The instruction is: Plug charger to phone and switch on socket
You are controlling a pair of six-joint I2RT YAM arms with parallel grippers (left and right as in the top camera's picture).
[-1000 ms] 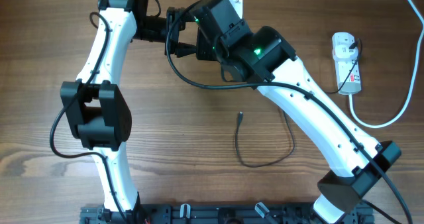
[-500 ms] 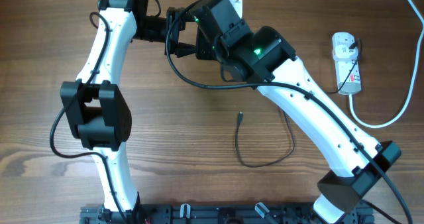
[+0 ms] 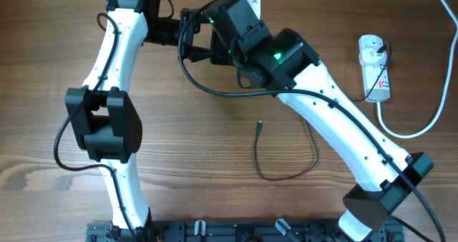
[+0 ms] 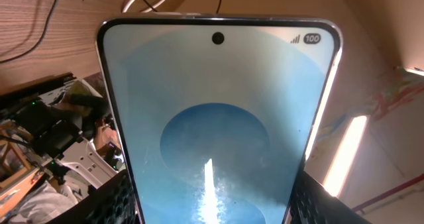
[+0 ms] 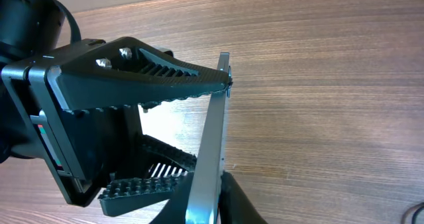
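Holding still: nothing is shifting across the overhead views, and both arms are staying parked at the upper middle of the frame. Left gripper (image 3: 195, 41) is clamping the phone (image 4: 212, 131) by its long edges, screen filling the left wrist view. Right gripper (image 5: 228, 201) is sitting close by the phone's edge, with both fingers showing, nearly shut on it. Charger (image 3: 257, 152) is lying loose at centre, tip unplugged and well apart from the phone. Socket (image 3: 373, 66) is waiting untouched at upper right. Probably a handover to the right gripper, with plugging not started.
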